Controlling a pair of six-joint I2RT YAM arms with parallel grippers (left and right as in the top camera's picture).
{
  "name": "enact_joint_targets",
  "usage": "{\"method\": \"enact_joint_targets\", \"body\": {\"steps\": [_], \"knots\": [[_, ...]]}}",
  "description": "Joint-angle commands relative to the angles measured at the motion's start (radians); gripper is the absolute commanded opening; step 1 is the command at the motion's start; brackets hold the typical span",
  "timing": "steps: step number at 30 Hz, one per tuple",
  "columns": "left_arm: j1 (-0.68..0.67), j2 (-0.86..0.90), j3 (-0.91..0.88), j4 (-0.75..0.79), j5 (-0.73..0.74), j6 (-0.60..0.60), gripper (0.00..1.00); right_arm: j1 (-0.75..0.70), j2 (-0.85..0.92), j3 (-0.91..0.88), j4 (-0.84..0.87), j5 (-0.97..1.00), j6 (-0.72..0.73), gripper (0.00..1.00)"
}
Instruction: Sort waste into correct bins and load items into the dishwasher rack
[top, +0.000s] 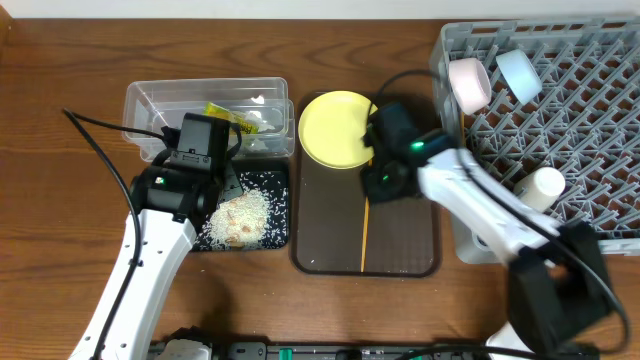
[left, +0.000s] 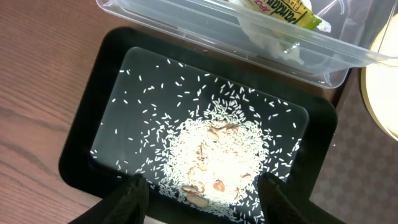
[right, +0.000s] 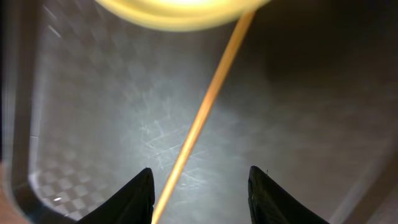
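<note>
The left pincer (left: 202, 193) hangs spread wide over the black tray (left: 78, 130), where the rice scraps (left: 217, 149) lie heaped. Just beyond it, the clear tub (left: 186, 28) holds the snack wrapper (left: 283, 9) and crumpled paper (left: 267, 37). The right pincer (right: 199, 186) is spread too, low over the brown serving tray (right: 298, 124), with a wooden chopstick (right: 208, 102) lying unpinched between its fingers and running up to the yellow plate (top: 335, 128). The pink bowl (top: 468, 83), light blue bowl (top: 518, 72) and cup (top: 542, 186) sit in the grey rack (top: 590, 120).
</note>
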Motion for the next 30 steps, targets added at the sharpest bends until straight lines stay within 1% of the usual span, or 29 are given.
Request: {"method": "enact_joint_targets", "body": {"steps": [1, 4, 8, 10, 11, 13, 16, 17, 24, 30], "knots": [[0.005, 0.006, 0.009, -0.001, -0.002, -0.016, 0.6, 0.051, 0.077, -0.008, 0.005, 0.056, 0.13, 0.46], [0.005, 0.006, 0.009, -0.001, -0.002, -0.016, 0.6, 0.073, 0.141, -0.008, 0.005, 0.074, 0.2, 0.45], [0.005, 0.006, 0.009, -0.001, -0.002, -0.016, 0.6, 0.076, 0.189, -0.008, 0.0, 0.074, 0.241, 0.39], [0.005, 0.006, 0.009, -0.001, -0.002, -0.016, 0.6, 0.068, 0.19, -0.008, -0.015, 0.087, 0.264, 0.24], [0.005, 0.006, 0.009, -0.001, -0.002, -0.016, 0.6, 0.064, 0.185, -0.008, -0.021, 0.1, 0.273, 0.2], [0.005, 0.006, 0.009, -0.001, -0.002, -0.016, 0.6, 0.052, 0.174, -0.007, -0.034, 0.133, 0.287, 0.17], [0.005, 0.006, 0.009, -0.002, -0.002, -0.016, 0.6, 0.017, 0.138, -0.007, -0.051, 0.176, 0.286, 0.05], [0.005, 0.006, 0.009, -0.002, -0.002, -0.016, 0.6, 0.001, 0.119, -0.006, -0.055, 0.186, 0.277, 0.01], [0.005, 0.006, 0.009, -0.002, -0.002, -0.016, 0.6, -0.142, -0.098, 0.039, -0.077, 0.179, 0.028, 0.01], [0.005, 0.006, 0.009, -0.001, -0.002, -0.016, 0.6, -0.278, -0.272, 0.067, -0.045, 0.18, -0.138, 0.01]]}}
